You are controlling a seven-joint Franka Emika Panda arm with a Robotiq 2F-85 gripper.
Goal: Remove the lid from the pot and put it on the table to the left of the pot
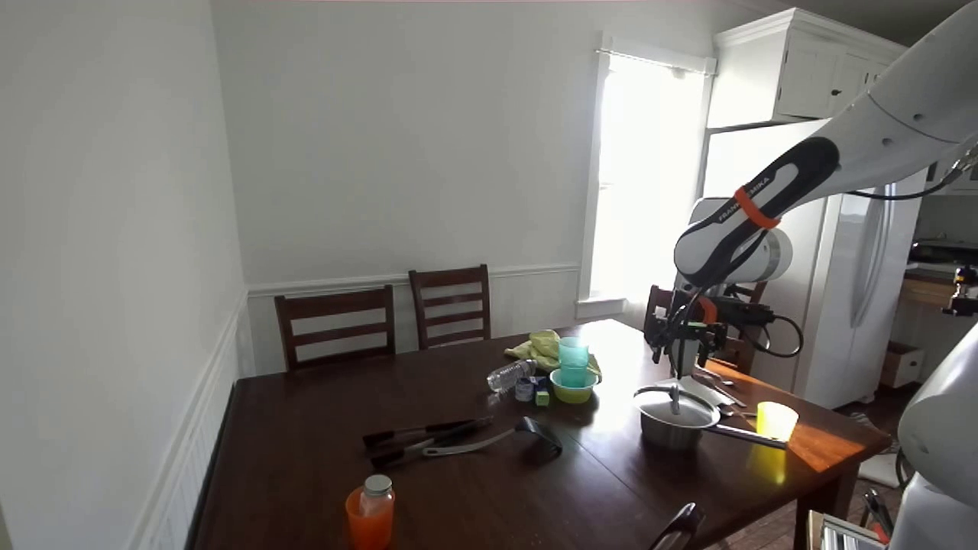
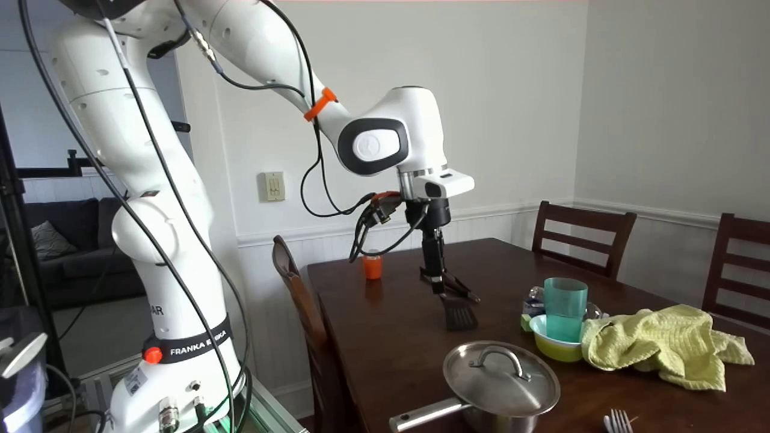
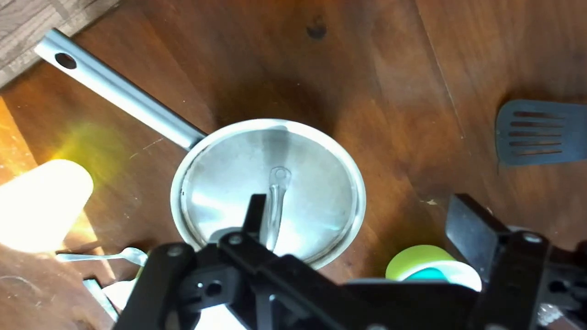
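The lid (image 1: 682, 407) is a round silver metal disc with an arched metal handle on top. It rests on the pot (image 1: 671, 435), a small silver pot with a long handle, standing on the dark brown table (image 1: 290, 428). The lid (image 2: 481, 385) and pot handle (image 2: 428, 414) also show in an exterior view. My gripper (image 1: 681, 357) is open and empty, above the lid and apart from it. In the wrist view my gripper (image 3: 359, 204) has one finger beside the handle of the lid (image 3: 316, 183), the other past the pot's rim.
A yellow-green bowl (image 1: 573, 393) holds a teal cup (image 1: 573, 357), beside a yellow cloth (image 2: 668, 343) and a clear bottle (image 1: 510, 376). A black spatula (image 3: 541, 133) and utensils lie near. A yellow cup (image 1: 776, 421) and cutlery are by the pot. An orange cup (image 1: 370, 527) holds a jar.
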